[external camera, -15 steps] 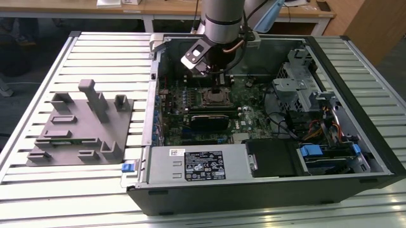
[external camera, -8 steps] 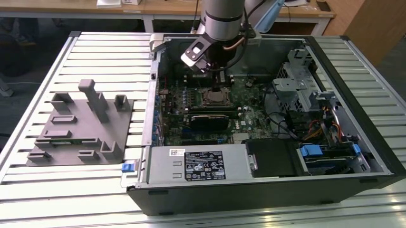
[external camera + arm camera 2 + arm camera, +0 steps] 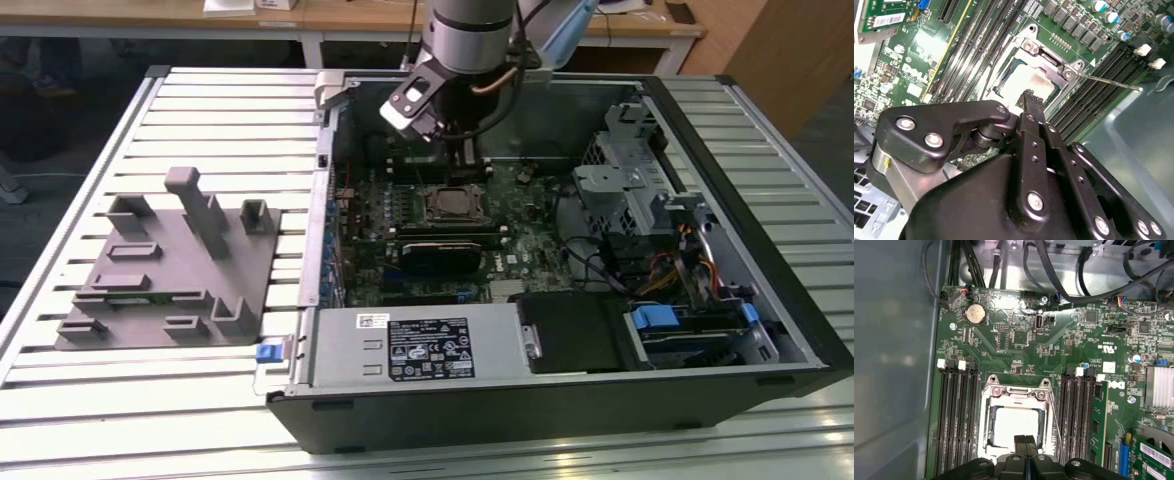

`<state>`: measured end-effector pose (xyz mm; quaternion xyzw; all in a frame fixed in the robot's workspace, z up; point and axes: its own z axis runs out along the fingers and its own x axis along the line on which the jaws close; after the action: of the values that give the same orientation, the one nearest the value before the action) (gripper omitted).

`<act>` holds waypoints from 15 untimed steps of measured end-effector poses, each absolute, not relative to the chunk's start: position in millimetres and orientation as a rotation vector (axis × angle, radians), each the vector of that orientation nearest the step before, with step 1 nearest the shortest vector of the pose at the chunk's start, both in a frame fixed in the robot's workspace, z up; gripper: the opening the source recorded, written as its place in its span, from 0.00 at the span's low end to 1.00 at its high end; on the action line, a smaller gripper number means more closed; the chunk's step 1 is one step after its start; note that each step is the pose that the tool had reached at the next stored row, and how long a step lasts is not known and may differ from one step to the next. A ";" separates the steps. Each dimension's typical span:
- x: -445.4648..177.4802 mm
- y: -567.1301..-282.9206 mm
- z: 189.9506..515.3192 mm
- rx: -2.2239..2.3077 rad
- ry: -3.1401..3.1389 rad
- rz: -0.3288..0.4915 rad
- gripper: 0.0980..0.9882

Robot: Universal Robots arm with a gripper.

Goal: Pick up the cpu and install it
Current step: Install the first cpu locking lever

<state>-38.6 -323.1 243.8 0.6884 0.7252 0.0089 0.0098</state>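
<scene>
The cpu (image 3: 1015, 426) already lies flat in the socket frame (image 3: 1016, 390) on the motherboard (image 3: 1019, 335), its pale metal top facing up, with banks of memory slots (image 3: 956, 410) on either side. The gripper (image 3: 1026, 442) hangs directly over the chip's edge, and in the first wrist view its two fingertips meet with no gap between them and nothing held. The second wrist view shows the same: the closed fingertips (image 3: 1030, 100) point down at the chip (image 3: 1021, 82), just above or touching its near rim; whether they actually make contact cannot be told. So the chip lies straight below the claw rather than off to one side, and being square it has no long axis to speak of.

In the exterior view the arm (image 3: 467, 40) reaches down into the open computer case (image 3: 747, 300), above the socket (image 3: 457, 203) in the far middle of the board. The grey fixture (image 3: 174, 270) sits on the slatted table (image 3: 80, 180) at the exterior view's left, well apart. The thin socket lever (image 3: 1109, 82) stands out from the frame. The gripper body hides the near part of the socket in both wrist views.
</scene>
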 end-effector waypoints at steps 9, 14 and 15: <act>-38.6 -323.1 259.1 2.148 2.266 0.028 0.01; -38.6 -323.1 259.2 2.076 2.332 0.028 0.01; -38.6 -323.1 259.2 2.055 2.351 0.028 0.01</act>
<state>-38.6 -323.1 259.2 0.6581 0.7528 0.0090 0.0097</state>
